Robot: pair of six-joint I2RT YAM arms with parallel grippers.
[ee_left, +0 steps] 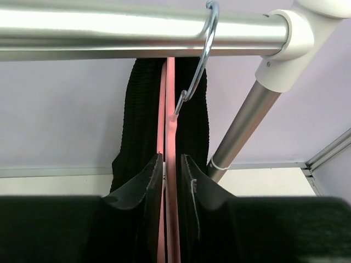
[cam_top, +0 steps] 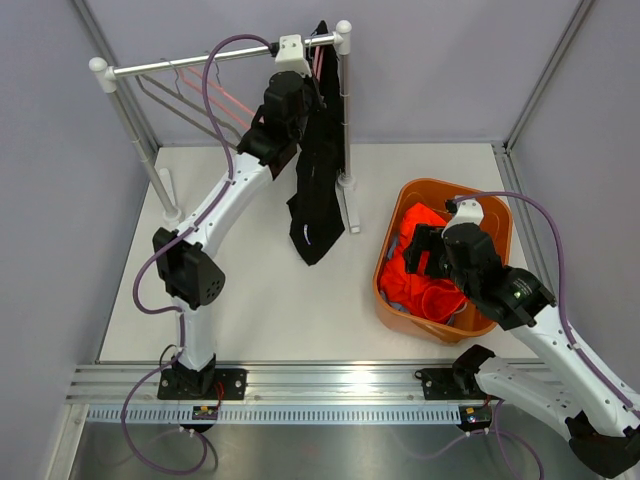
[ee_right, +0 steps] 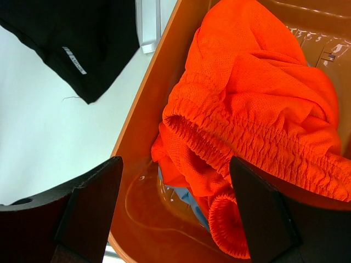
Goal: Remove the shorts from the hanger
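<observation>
**A:** Where are the black shorts (cam_top: 315, 200)?

**B:** They hang on the pink hanger (ee_left: 170, 109). Its steel hook (ee_left: 205, 49) sits over the rail (ee_left: 109, 27), at the end by the upright post (ee_left: 241, 131). The fabric drops down near the orange tub (ee_right: 148, 137).

**A:** And the left gripper (ee_left: 170, 161)?

**B:** It is up under the rail, fingers drawn narrow with the hanger's pink neck between them. I can't tell whether they actually pinch it, since a sliver of gap seems to show on one side.

**A:** The right gripper (ee_right: 175, 164)?

**B:** Its fingers are spread wide over the tub, holding nothing. The orange shorts (ee_right: 258, 93) lie bunched inside, and a bit of the light blue shorts (ee_right: 189, 197) peeks out beneath them.
</observation>
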